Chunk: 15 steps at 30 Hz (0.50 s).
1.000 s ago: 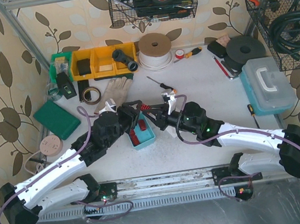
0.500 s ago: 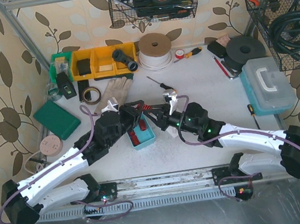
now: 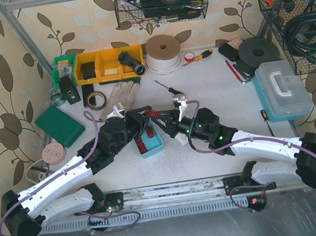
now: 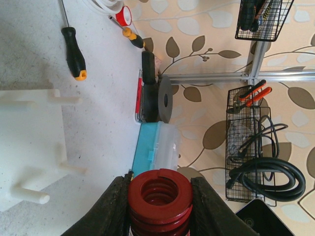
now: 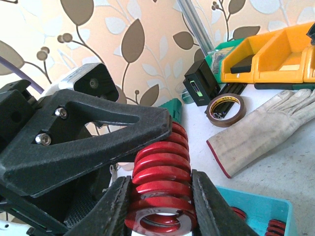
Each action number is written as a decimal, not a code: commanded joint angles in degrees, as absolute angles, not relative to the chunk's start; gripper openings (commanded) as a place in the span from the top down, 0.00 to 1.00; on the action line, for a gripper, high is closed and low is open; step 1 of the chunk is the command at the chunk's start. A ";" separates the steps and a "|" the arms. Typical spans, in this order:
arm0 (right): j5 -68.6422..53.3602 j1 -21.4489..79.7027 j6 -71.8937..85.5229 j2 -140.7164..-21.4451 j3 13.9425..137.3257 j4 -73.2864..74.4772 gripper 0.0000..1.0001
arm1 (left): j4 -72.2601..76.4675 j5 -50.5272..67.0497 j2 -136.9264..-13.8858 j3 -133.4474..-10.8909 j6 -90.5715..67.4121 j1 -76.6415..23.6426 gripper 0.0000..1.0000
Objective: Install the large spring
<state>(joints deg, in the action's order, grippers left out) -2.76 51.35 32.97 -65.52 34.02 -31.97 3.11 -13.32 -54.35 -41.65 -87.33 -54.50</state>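
The large red spring (image 3: pixel 154 116) hangs in the air between my two grippers, above the far end of the teal tray (image 3: pixel 156 148). My left gripper (image 3: pixel 146 116) is shut on one end of it; in the left wrist view the spring (image 4: pixel 160 183) sits end-on between the two black fingers (image 4: pixel 114 206). My right gripper (image 3: pixel 164 119) is shut on the other end; in the right wrist view the spring (image 5: pixel 165 162) runs away between its fingers (image 5: pixel 209 201), with the left gripper's black finger (image 5: pixel 93 132) lying over the far coils. A white fixture with pegs (image 4: pixel 29 142) lies on the table below.
The teal tray holds more red springs (image 3: pixel 143 144). A screwdriver (image 3: pixel 168 87), a work glove (image 3: pixel 119 95) and a tape roll (image 3: pixel 94 99) lie beyond. Yellow bins (image 3: pixel 107 65) are at the back, and a clear case with a teal base (image 3: pixel 280 90) is at the right.
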 commanded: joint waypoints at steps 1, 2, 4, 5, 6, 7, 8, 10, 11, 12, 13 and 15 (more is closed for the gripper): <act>-2.56 50.98 31.64 -64.34 33.75 -31.81 0.60 | 4.80 -13.66 -52.75 -41.75 -86.76 -54.93 1.00; -2.17 50.98 31.63 -64.41 33.52 -31.90 0.48 | 4.71 -13.75 -52.74 -41.86 -86.79 -54.93 1.00; -2.30 50.98 31.49 -64.51 32.21 -34.70 0.35 | 4.41 -13.80 -52.94 -42.28 -86.89 -54.93 1.00; -2.36 50.98 31.62 -64.47 31.21 -36.67 0.26 | 4.40 -13.73 -53.18 -42.62 -86.92 -54.93 1.00; -2.47 50.98 31.97 -64.39 30.28 -38.73 0.19 | 4.43 -13.48 -53.55 -42.96 -86.89 -54.93 1.00; -2.68 50.98 32.19 -64.30 29.32 -40.37 0.14 | 4.40 -13.16 -53.93 -43.38 -86.85 -54.93 1.00; -3.03 50.86 32.18 -64.19 28.67 -41.63 0.12 | 4.35 -12.72 -54.33 -43.75 -86.91 -54.93 1.00; -4.92 50.46 31.88 -63.87 28.54 -42.07 0.13 | 4.44 -12.09 -54.81 -44.28 -87.06 -54.93 1.00; -6.36 50.31 31.66 -63.75 28.70 -42.09 0.14 | 4.66 -11.97 -54.92 -44.29 -87.30 -54.92 1.00; -7.79 50.08 31.64 -63.70 28.92 -42.06 0.15 | 5.01 -11.96 -54.93 -44.27 -87.44 -54.93 1.00; -8.91 49.85 31.79 -63.75 29.17 -42.03 0.16 | 5.42 -11.89 -54.91 -44.14 -87.57 -54.93 1.00; -9.56 49.29 32.32 -63.41 29.63 -41.12 0.25 | 5.96 -11.42 -54.84 -44.54 -87.31 -54.81 1.00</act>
